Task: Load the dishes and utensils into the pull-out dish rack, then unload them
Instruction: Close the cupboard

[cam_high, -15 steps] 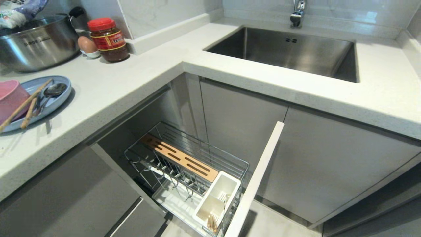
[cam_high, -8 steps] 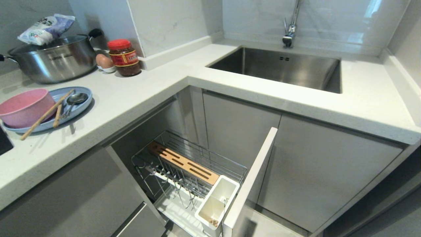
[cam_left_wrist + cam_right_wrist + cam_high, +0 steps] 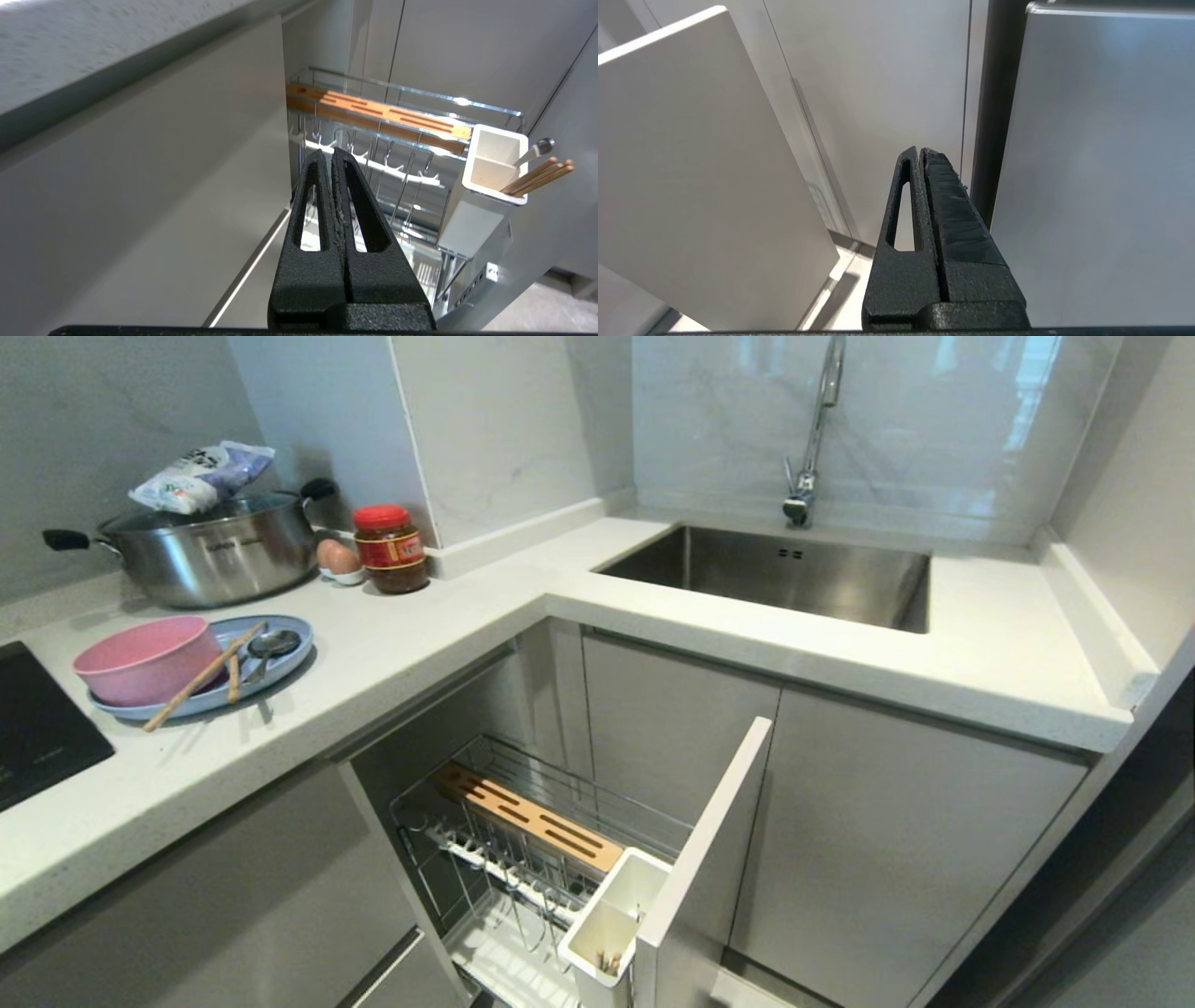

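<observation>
Lettering on the pot [image 3: 219, 553] cannot be read, while left gripper [image 3: 332, 154] and right gripper [image 3: 920, 153] are pressed together, empty.

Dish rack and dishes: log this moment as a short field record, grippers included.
rack: pull-out dish rack drawn out below the counter, prongs bare
cutlery cup: white cutlery cup at the rack's front end, holding chopsticks and a metal utensil
plate: light-blue plate on the counter
bowl: pink bowl on the plate
utensils: chopsticks and spoon lying on the plate
left gripper: left gripper shut, empty, facing the rack
right gripper: right gripper shut, empty, facing cabinet fronts
</observation>
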{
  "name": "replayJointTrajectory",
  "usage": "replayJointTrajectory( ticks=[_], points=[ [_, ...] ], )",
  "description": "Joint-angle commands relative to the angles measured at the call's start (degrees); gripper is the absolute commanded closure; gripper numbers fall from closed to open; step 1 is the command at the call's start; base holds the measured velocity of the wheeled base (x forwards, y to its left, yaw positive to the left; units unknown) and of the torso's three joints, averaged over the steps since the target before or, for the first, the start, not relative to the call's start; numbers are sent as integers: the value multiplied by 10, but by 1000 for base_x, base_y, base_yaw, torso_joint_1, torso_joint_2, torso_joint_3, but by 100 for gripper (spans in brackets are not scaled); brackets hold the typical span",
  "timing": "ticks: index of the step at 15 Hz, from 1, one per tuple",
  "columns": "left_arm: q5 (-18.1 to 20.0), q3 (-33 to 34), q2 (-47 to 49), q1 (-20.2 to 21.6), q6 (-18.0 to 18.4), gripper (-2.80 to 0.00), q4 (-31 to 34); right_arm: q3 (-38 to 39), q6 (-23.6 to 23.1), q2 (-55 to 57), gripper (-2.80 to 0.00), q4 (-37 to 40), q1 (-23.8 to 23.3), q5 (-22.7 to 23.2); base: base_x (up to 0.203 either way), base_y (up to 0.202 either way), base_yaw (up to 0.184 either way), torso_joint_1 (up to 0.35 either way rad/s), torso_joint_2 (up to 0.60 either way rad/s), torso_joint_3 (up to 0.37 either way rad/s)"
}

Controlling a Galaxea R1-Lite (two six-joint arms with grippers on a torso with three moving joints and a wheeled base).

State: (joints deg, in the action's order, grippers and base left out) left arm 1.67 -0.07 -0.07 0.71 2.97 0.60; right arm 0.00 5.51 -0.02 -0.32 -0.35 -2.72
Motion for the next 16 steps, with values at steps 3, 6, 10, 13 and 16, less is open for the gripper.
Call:
replayJointTrajectory(
  ticks=[3,6,10,13,16],
  points=[
    [0,0,1,-1,0,0,0,0,0,-2,0,0,0,0,0,0,0,3,0,192],
    [0,0,1,-1,-1,0,0,0,0,-2,0,0,0,0,0,0,0,8,1,200],
    [0,0,1,0,0,0,0,0,0,-2,0,0,0,0,0,0,0,2,0,198],
    [0,0,1,0,-3,0,0,0,0,-2,0,0,0,0,0,0,0,3,1,197],
    [-1,0,1,0,-2,0,0,0,0,-2,0,0,0,0,0,0,0,-1,7,178]
  ],
)
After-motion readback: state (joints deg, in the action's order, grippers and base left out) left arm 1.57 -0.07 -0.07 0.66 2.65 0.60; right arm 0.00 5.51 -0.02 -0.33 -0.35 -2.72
